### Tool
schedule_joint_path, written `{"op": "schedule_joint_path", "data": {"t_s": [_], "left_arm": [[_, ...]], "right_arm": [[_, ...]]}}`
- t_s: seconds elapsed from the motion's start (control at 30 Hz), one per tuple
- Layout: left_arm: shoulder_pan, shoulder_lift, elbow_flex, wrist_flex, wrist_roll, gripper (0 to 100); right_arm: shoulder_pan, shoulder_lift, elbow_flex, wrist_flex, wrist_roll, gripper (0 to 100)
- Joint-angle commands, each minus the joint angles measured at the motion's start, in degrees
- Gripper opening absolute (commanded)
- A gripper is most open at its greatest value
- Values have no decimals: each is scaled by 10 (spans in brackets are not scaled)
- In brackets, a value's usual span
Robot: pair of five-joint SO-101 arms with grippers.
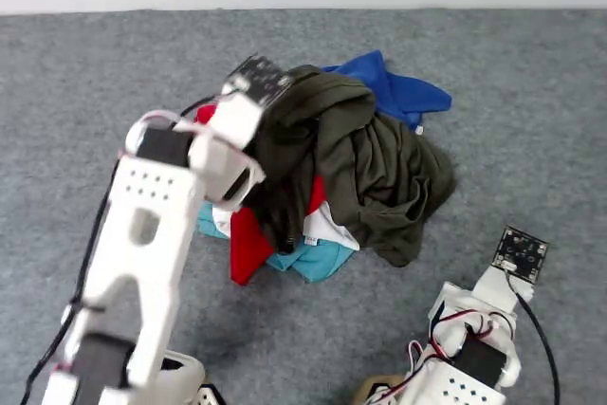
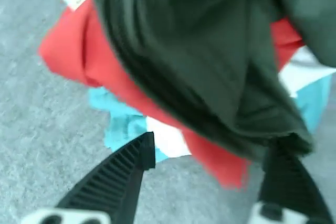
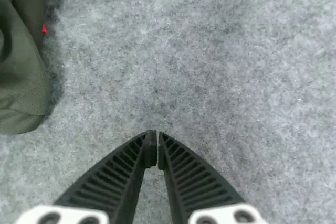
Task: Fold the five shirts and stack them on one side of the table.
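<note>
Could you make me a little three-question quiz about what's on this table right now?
1. True or false: the right gripper is shut, above bare grey table.
2. What colour is the topmost shirt in the pile? A dark green, B blue, C red.
3. Fill in: the left gripper hangs above the pile with its fingers ____.

Key: 1 true; 2 A; 3 open.
</note>
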Motion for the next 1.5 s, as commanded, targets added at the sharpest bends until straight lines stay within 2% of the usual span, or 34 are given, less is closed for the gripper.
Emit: {"op": "schedule_joint_path", "data": {"t_s": [0.0, 0.23, 0.53, 0.77, 0.87, 1.0, 1.03, 1.23, 1.47], "left_arm": [[20, 60, -143, 52, -7, 336], [11, 177, -242, 65, -7, 336], [-11, 357, -251, -33, -7, 336], [5, 456, -252, -19, -11, 333], [5, 457, -252, -16, -11, 247], [4, 457, -283, -10, -13, 12], [3, 457, -296, 1, -19, 12], [-54, 428, -431, 86, -4, 12], [-192, 391, -607, 129, 57, 12]], "right_arm": [[7, 0, 9, 5, 4, 11], [7, 0, 9, 5, 4, 11], [7, 0, 9, 5, 4, 11], [7, 0, 9, 5, 4, 11], [7, 0, 9, 5, 4, 11], [7, 0, 9, 5, 4, 11], [7, 0, 9, 5, 4, 11], [7, 0, 9, 5, 4, 11], [7, 0, 9, 5, 4, 11]]}}
